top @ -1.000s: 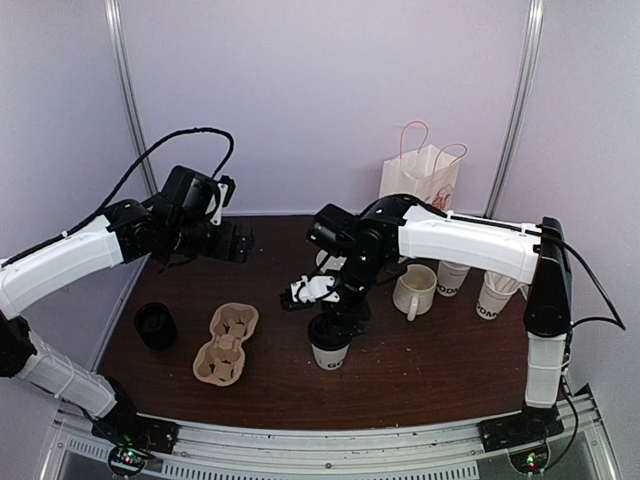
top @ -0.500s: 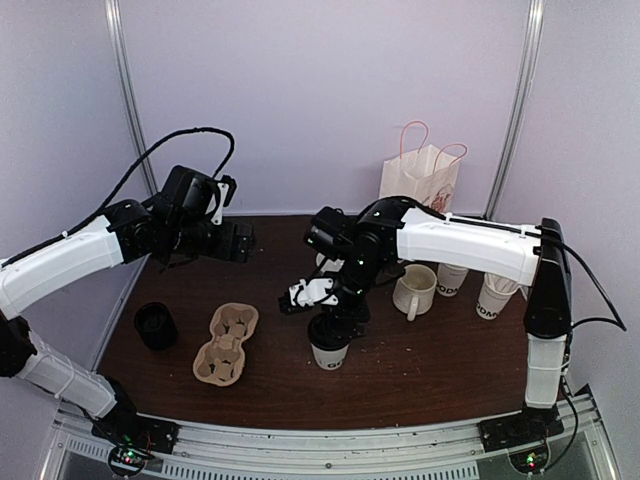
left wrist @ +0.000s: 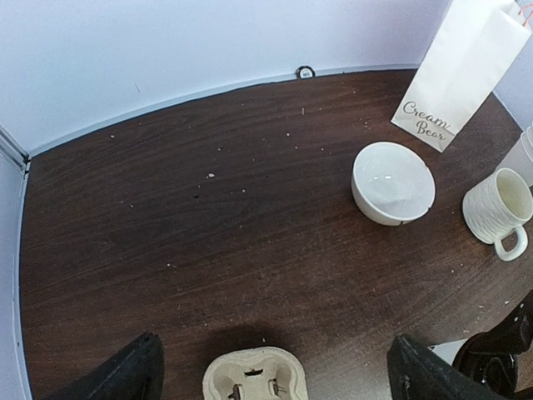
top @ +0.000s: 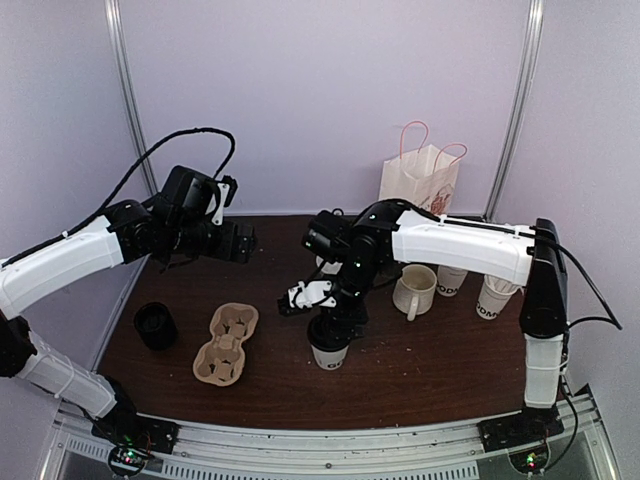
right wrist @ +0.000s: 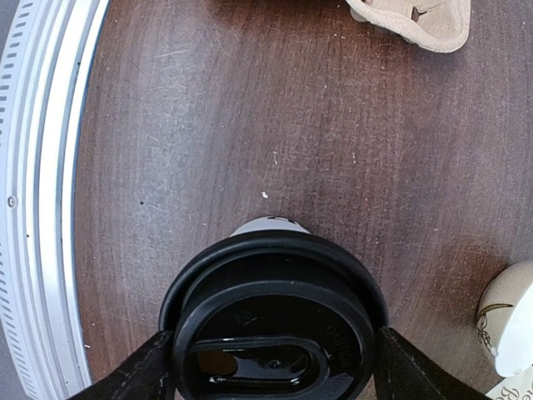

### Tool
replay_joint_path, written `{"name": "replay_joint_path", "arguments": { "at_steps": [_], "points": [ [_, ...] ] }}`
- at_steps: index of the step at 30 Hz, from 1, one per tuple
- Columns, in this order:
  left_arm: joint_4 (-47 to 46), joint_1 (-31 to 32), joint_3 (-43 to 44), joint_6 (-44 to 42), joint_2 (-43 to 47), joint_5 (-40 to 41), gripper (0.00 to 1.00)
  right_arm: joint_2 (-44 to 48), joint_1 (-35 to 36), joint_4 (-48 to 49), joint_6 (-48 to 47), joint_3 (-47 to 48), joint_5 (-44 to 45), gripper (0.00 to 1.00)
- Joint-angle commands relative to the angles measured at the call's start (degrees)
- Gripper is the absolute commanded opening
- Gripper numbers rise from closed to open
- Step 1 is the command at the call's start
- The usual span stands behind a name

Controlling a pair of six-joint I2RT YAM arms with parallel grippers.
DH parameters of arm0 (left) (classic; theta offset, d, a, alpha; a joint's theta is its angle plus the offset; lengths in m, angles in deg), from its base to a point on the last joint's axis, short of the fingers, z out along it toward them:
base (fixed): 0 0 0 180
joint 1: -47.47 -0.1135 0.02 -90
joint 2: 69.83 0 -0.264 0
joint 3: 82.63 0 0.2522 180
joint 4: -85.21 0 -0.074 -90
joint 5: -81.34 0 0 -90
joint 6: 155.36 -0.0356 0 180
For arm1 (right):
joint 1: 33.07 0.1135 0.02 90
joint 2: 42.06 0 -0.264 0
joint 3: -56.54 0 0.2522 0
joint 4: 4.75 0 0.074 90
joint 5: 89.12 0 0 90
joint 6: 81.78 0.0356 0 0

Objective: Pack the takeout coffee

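**Desk:** Where is the coffee sitting?

**Operator:** I'm looking at one takeout cup (top: 330, 353) standing upright on the table (top: 440, 372), towards the front and roughly midway across. It is wearing its black lid (right wrist: 275, 325). The cardboard carrier (top: 226, 344) is lying to its left, well apart from it.

**Desk:** What is the right gripper doing?

**Operator:** I'm holding the right gripper (top: 332, 327) pointing straight down over that cup. On the wrist camera its fingers (right wrist: 146, 375) are standing wide, one at each side of the lid and right against its rim. I'm not able to tell whether they are squeezing the lid or only flanking it.

**Desk:** And the left?

**Operator:** The left gripper (top: 238, 243) is hovering high over the back left of the table, jaws spread fully and carrying nothing. Its camera is looking down on one end of the carrier between the two fingertips. Further right it is showing a white bowl (left wrist: 393, 182), a handled mug (left wrist: 498, 210) and a paper bag (left wrist: 462, 71).

**Desk:** Anything else on the table?

**Operator:** A round black thing (top: 155, 326) is sitting just left of the carrier, and I'm not making out what it is. Two more lettered paper cups (top: 493, 297) are standing at the right, partly behind the right arm, so I'm not seeing their tops.
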Motion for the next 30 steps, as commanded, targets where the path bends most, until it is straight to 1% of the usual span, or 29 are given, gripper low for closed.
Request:
{"name": "replay_joint_path", "arguments": {
  "at_steps": [1, 7, 13, 16, 21, 30],
  "points": [
    [-2.4, -0.6, -0.5, -0.3, -0.4, -1.1, 0.97, -1.5, 0.4, -0.9, 1.0, 1.2, -0.3, 0.83],
    [-2.3, -0.6, -0.4, -0.6, -0.3, -1.4, 0.98, -0.6, 0.4, -0.8, 1.6, 1.4, 0.1, 0.77],
    [-2.0, -0.6, 0.3, -1.5, -0.5, -1.4, 0.98, 2.8, -0.1, -3.8, 1.9, 1.2, 2.0, 0.74],
    [-2.2, -0.7, 0.5, -1.8, -0.9, -1.4, 0.98, 5.9, -1.5, -4.8, 2.3, -1.4, 2.1, 0.73],
    [-2.5, -0.7, 1.2, -2.1, -2.2, -2.0, 0.97, 12.2, -5.9, -5.0, 3.7, -8.2, 2.7, 0.73],
    [-3.0, -0.9, 4.3, -2.6, -6.5, -4.1, 0.98, 24.1, -18.0, -6.9, 4.3, -20.4, 1.6, 0.72]
  ]
}}
